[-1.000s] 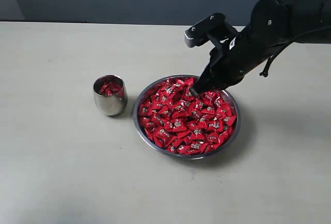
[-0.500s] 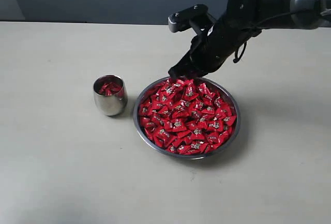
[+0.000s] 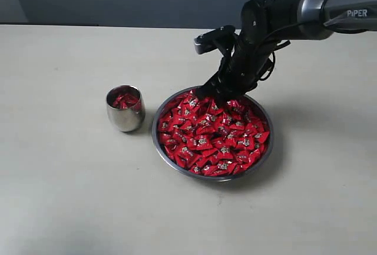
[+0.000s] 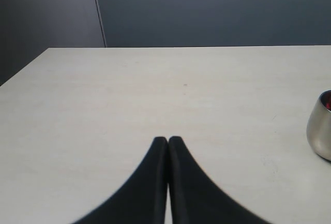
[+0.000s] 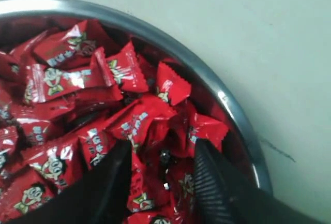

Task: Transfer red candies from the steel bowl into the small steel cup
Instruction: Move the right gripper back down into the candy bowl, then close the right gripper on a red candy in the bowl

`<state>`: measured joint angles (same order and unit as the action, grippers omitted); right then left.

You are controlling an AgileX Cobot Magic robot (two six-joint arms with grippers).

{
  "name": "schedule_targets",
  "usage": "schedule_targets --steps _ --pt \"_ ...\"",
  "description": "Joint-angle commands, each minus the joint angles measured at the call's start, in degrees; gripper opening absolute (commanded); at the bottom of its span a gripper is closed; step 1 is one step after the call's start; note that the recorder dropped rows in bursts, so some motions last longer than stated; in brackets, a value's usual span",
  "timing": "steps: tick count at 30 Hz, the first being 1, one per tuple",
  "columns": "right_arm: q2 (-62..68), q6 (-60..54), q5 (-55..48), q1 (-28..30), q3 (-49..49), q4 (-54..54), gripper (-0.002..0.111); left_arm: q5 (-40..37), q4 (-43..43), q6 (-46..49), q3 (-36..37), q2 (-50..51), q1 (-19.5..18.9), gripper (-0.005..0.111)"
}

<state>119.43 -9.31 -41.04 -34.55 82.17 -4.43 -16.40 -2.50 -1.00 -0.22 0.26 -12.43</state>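
Note:
The steel bowl [image 3: 154, 134] sits mid-table, heaped with red candies [image 3: 206, 137]. Left of it stands the small steel cup [image 3: 125, 113], with a few red candies [image 3: 125, 99] inside. My right gripper [image 3: 213, 96] is down in the far side of the bowl. In the right wrist view it [image 5: 161, 154] is open, its fingertips pushed into the red candies [image 5: 129, 74] close to the bowl's rim [image 5: 230, 107], with wrappers lying between the jaws. My left gripper [image 4: 168, 140] is shut and empty over bare table, with the cup [image 4: 321, 131] off to one side.
The pale table [image 3: 65, 196] stretches wide on all sides of the cup and bowl. A dark wall runs behind its far edge. The right arm [image 3: 306, 10] reaches in from the upper right.
The right gripper moved above the candies toward the bowl's far-left rim, then came down into the bowl's far side. Its jaws now stand apart. Cup and bowl have not moved.

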Motion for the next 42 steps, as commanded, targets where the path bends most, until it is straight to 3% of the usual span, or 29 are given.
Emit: schedule_targets --steps 1,37,39,42 --pt "0.11 0.54 1.27 0.08 0.39 0.01 0.039 0.10 -0.07 -0.15 0.22 -0.26 -0.05 0.000" --pt "2.50 0.54 3.40 0.08 0.39 -3.48 0.039 0.10 -0.07 -0.15 0.22 -0.26 -0.05 0.000" --pt "2.50 0.54 3.52 0.08 0.39 -3.48 0.035 0.10 -0.07 -0.15 0.22 -0.26 -0.05 0.000" --pt "2.50 0.41 3.64 0.08 0.39 -3.48 0.018 0.10 -0.07 -0.15 0.22 -0.26 -0.05 0.000"
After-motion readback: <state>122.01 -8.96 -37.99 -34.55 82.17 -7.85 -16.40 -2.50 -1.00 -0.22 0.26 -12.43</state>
